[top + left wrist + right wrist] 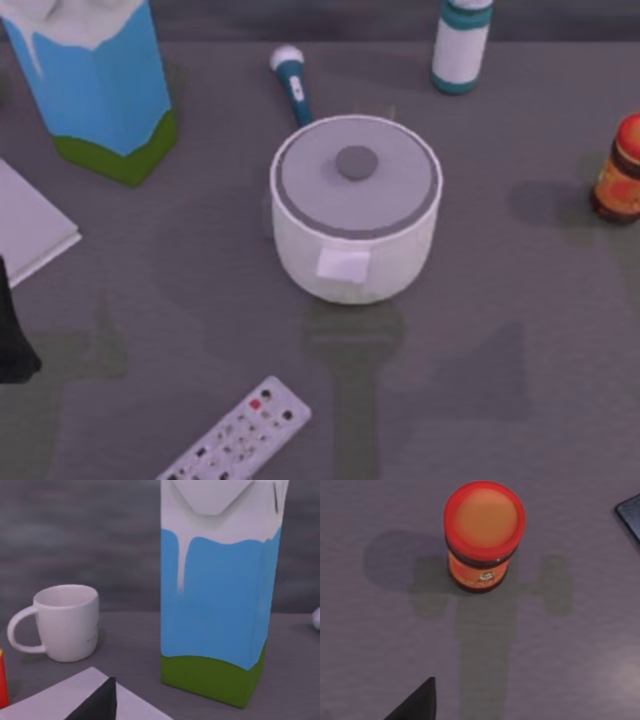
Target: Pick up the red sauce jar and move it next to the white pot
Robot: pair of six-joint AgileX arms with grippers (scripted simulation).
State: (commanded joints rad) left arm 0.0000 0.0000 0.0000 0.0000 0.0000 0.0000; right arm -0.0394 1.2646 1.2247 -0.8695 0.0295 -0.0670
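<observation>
The red sauce jar (619,170) stands upright, cap up; whether either arm's jaws are parted cannot be told.

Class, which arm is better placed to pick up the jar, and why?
Right. The jar stands at the table's right edge, directly in the right wrist view; the left wrist view shows a carton and mug.

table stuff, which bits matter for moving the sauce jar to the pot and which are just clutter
For the job:
red sauce jar, upright at the right edge
white pot, centre, lid on

Just lying about:
milk carton
white bottle
remote control
white mug
white book
</observation>
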